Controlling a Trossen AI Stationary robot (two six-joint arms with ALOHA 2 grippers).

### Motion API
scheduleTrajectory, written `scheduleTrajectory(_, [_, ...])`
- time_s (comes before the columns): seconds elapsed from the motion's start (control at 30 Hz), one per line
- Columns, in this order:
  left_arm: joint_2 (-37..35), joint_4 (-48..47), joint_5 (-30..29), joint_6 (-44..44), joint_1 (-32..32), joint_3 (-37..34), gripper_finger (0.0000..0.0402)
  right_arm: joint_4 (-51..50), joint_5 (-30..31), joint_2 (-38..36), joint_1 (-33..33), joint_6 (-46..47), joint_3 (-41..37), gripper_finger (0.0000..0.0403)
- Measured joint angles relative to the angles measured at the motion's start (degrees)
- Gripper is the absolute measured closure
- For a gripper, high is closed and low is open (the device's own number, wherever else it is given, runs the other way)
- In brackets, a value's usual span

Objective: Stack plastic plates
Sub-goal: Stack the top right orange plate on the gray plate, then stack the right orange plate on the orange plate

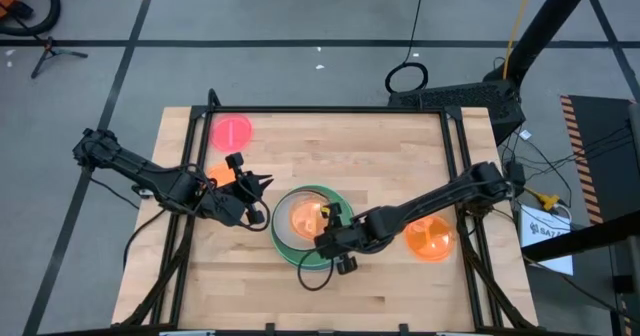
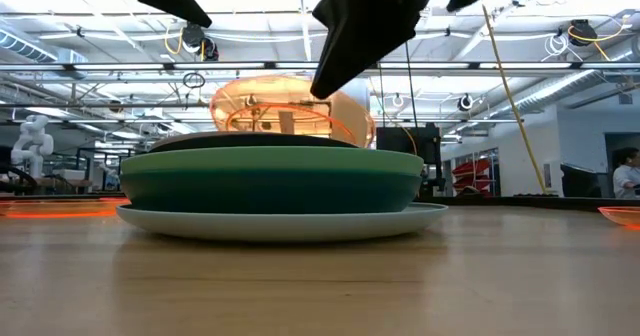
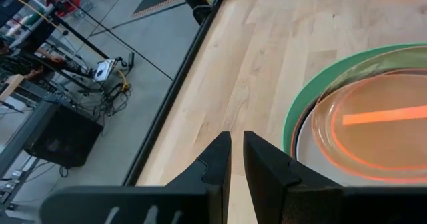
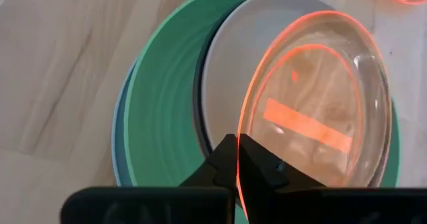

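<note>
A stack of plates (image 1: 300, 244) stands at the table's middle: a light blue plate (image 4: 119, 141) at the bottom, green plates (image 4: 160, 97) on it, then a black plate (image 2: 250, 141) and a grey-white plate (image 4: 230, 71). My right gripper (image 4: 237, 159) is shut on a small translucent orange plate (image 4: 313, 97), tilted over the stack. In the low view this plate (image 2: 285, 111) stands steeply. My left gripper (image 3: 237, 154) is slightly open and empty, just left of the stack. My right gripper pinches the orange plate's rim (image 4: 241, 174) between its two fingers, at the plate's near edge. The fingers come slanting down from the table's right and near side. The plate is tilted, its held edge raised. Its low far edge is over the grey-white plate; I cannot tell whether it touches.
A second orange plate (image 1: 430, 238) lies at the right, under my right arm. A pink plate (image 1: 231, 131) lies at the far left corner. Another orange plate (image 1: 222, 174) lies under my left arm. The table's frame rails (image 1: 190, 176) run along both sides.
</note>
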Motion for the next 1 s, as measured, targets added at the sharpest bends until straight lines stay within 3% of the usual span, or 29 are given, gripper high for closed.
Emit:
scheduleTrajectory(0.57, [0.0,0.0,0.0,-0.1,0.0,0.0,0.0352,-0.1,0.2,0.6,0.0,0.6,0.0,0.0326])
scheduleTrajectory(0.83, [0.0,0.0,0.0,-2.2,0.0,0.0,0.0352,-7.8,4.8,-1.1,-0.1,4.1,0.0,0.0321])
scheduleTrajectory(1.0, [0.0,0.0,0.0,-3.1,0.0,0.0,0.0352,-7.4,4.9,-2.4,0.0,2.0,0.0,0.0321])
